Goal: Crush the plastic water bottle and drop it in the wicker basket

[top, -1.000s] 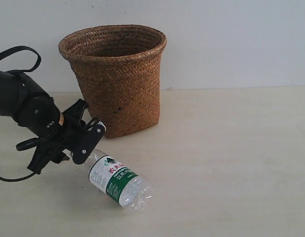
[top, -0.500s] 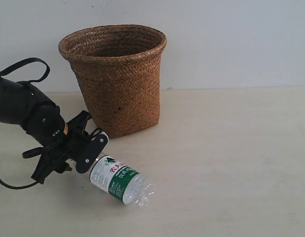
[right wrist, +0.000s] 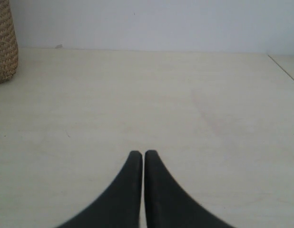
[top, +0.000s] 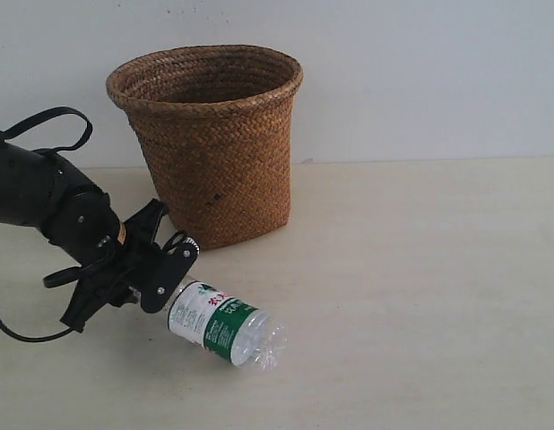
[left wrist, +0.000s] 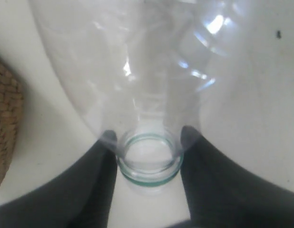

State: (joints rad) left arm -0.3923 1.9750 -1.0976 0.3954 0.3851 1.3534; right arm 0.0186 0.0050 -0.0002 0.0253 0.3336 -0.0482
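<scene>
My left gripper (left wrist: 148,134) pinches the neck of the plastic water bottle (top: 225,324); my right gripper (right wrist: 143,153) has its fingers (right wrist: 129,190) pressed together.

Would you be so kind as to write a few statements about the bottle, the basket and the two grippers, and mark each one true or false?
1. The small clear plastic bottle lies on its side on the pale table. True.
2. The bottle is inside the tall brown woven wicker basket. False: it lies on the table in front of the basket.
3. The left gripper has its fingers on either side of the bottle's neck. True.
4. The right gripper holds the bottle. False: its fingers are together over bare table.
5. The bottle has a cap on. False: its mouth is open.
</scene>
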